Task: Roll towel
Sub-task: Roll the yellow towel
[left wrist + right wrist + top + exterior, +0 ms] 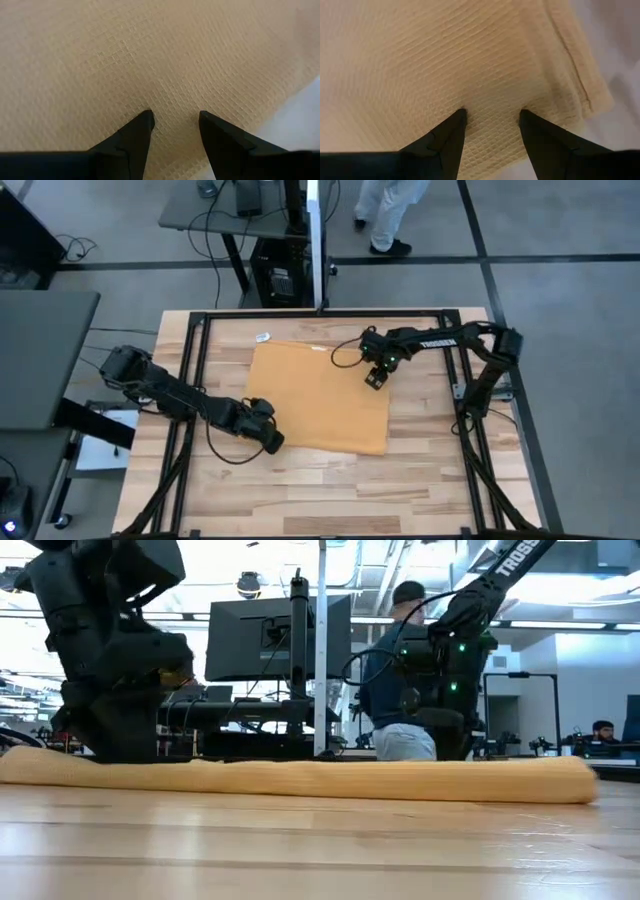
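Observation:
The mustard-orange towel (pixel 320 395) lies spread flat on the wooden table, with a small white tag (pixel 262 337) at its far edge. In the low view the towel (pixel 300 780) shows as a low band across the table. My left gripper (pixel 270 440) is open, down at the towel's near left corner. Its fingers stand apart over the weave in the left wrist view (pixel 175 122). My right gripper (pixel 375 378) is open over the towel's right part, near the far right corner. Its fingers stand just inside the hemmed edge (pixel 580 85). My left gripper has both open fingertips (pixel 145 120) down at the towel's top face near the near left corner (pixel 262 442), slanting down from the table's left. I cannot tell whether they touch the cloth. My right gripper has its open fingertips (pixel 460 116) at the towel's top face beside the hemmed right edge, coming from above. I cannot tell whether they touch.
A black metal frame (pixel 190 380) runs around the table top along its left, far and right sides. Bare wood lies between the towel and the near edge (pixel 330 490). Beyond the far edge stand a desk with a monitor (pixel 280 635) and a person (pixel 400 690).

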